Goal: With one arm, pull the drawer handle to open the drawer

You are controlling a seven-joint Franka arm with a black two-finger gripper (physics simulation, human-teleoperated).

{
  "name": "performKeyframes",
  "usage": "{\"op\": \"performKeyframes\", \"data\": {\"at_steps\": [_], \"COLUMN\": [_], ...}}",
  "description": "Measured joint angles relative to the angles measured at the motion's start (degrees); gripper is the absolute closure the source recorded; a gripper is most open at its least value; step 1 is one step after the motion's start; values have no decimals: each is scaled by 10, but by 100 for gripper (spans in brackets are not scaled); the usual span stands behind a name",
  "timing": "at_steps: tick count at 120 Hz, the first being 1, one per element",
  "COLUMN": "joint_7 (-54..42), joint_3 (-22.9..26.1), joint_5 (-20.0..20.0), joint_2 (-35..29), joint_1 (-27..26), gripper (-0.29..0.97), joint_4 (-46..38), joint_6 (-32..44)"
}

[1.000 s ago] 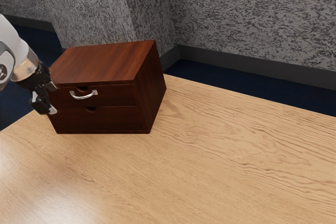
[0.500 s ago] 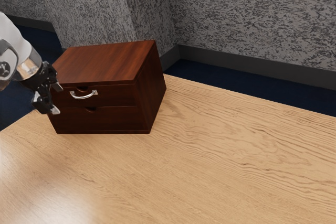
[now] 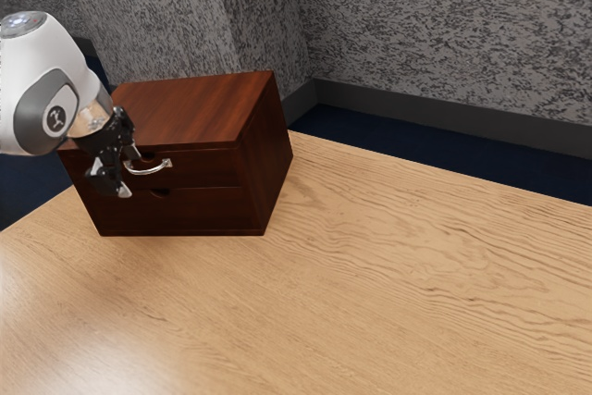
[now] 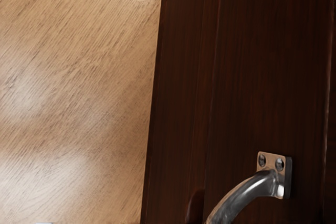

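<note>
Silvery curved metal handle on the shut upper drawer of the dark reddish wooden cabinet, at the worktop's far corner, looks rigid and smooth, likely slippery. Best taken at mid-bow. The drawer probably slides lightly. The black gripper sits beside the handle's end, fingers spread, grasping nothing.

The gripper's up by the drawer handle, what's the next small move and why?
Probably ease the gripper a little toward the exterior view's right until its open jaws straddle the silver handle, then close. It sits at the handle's end, not around it, and the top drawer looks flush, unopened.
</note>
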State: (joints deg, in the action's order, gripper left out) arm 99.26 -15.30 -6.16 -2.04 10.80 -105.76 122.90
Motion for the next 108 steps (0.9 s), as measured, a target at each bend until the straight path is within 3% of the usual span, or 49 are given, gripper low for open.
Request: {"op": "performKeyframes", "data": {"at_steps": [66, 86, 108], "joint_7": [-6, -8, -11], "joint_3": [43, 8, 4], "joint_5": [2, 2, 3], "joint_2": [17, 11, -4], "joint_1": [44, 8, -4], "gripper": [26, 36, 48], "joint_4": [2, 0, -9], "joint_6": [0, -2, -4]}}
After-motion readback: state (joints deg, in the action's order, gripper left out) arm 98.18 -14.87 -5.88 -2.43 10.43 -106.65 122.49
